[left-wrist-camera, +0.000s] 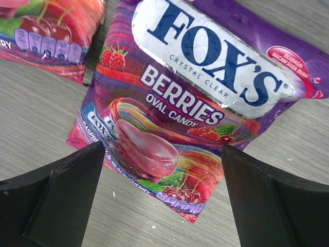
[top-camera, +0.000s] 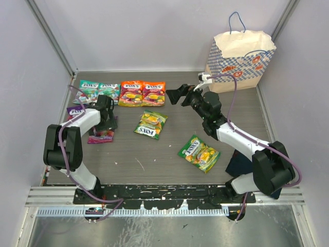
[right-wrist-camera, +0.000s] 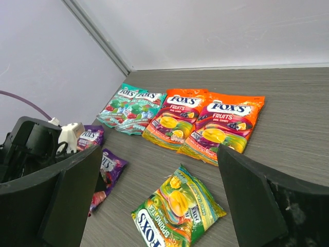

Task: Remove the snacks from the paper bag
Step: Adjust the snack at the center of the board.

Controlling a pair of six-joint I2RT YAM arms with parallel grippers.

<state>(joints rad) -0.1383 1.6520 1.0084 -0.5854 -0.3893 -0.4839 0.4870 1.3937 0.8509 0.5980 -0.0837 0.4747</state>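
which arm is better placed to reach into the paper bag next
Right. The paper bag stands in the far right corner, on the right arm's side, and the right gripper is open and holds nothing. The left gripper hovers open over a purple packet at the far left.

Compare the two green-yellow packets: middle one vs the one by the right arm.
Place: the middle green packet lies near the orange packets, between the arms; the right green packet lies closer to the front edge, beside the right arm.
Pose: the middle one's logo end points toward the front; the right one's points left.
Shared: same green-yellow design, both flat on the table, neither touched.
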